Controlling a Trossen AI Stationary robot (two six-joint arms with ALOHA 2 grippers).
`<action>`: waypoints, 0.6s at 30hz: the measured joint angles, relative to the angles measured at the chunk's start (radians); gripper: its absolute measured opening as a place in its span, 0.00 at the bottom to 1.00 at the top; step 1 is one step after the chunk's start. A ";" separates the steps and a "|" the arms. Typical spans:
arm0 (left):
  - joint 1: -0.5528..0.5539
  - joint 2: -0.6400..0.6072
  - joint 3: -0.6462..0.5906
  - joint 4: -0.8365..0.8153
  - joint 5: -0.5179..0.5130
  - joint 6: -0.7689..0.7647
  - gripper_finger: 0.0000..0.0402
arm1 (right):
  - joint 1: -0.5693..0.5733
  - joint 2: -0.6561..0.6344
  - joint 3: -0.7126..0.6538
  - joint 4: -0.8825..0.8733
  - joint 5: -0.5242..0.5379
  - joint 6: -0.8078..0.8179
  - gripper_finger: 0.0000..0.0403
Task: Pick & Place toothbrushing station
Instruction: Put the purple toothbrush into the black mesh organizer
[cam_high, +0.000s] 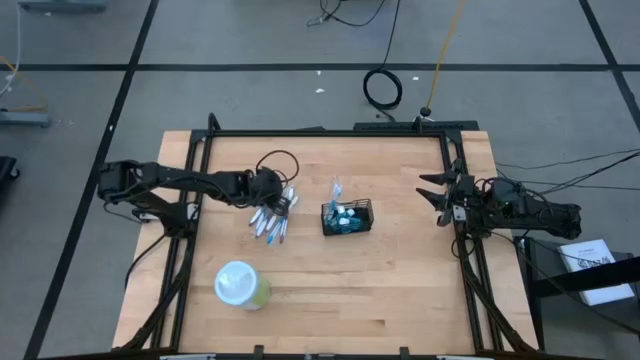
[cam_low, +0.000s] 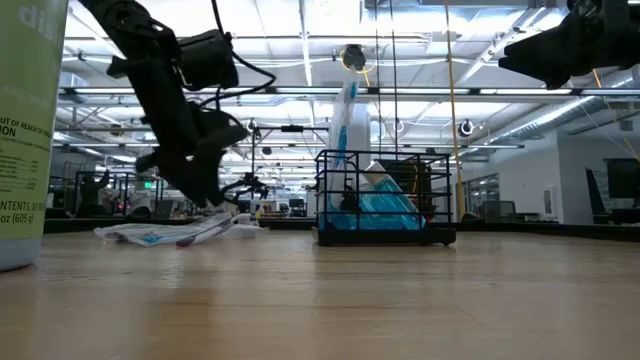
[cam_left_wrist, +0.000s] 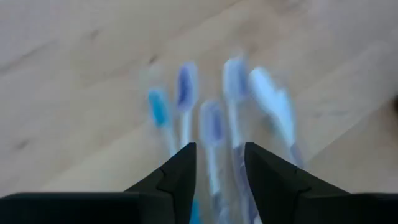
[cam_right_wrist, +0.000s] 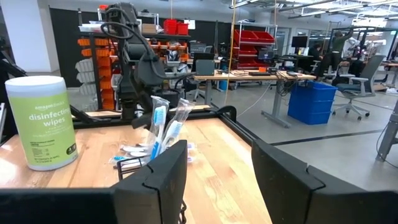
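Left gripper, your working tool, sits low over a loose cluster of blue, purple and white plastic toothbrushes lying flat on the pale wooden table. In the left wrist view its two dark fingers stand a little apart, with brush handles running into the gap between them. Whether they are already pinching a handle you cannot tell, since no brush is seen lifted off the wood. The fingers line up with the handles, which suggests an approach meant to straddle one brush rather than sweep the pile.

Beyond the fingertips and off to one side, clear of the cluster, stands the toothbrushing station, a small black rectangular wire-mesh caddy with low walls. It already holds upright packaged brushes and a blue item, so judge it as the receiving container and the loose brushes as what is left to load. Its upright contents leave limited free room; you would likely need a tilted, end-first entry.

Behind the tool, toward the near table edge, a round pale-green canister of disinfecting wipes stands well apart and plays no part here.

Right gripper waits at the right table edge, well apart from the caddy, fingers spread and holding nothing; the right wrist view looks between them toward the station.
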 joint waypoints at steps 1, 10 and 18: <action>-0.003 -0.012 0.000 -0.050 0.011 -0.017 0.33 | 0.000 0.000 0.000 0.000 0.000 0.000 0.42; -0.067 -0.021 -0.001 -0.306 0.077 -0.177 0.31 | 0.000 0.000 0.000 0.000 0.000 0.000 0.42; -0.105 -0.010 -0.001 -0.301 0.067 -0.198 0.39 | 0.000 0.000 0.000 0.000 0.000 0.000 0.42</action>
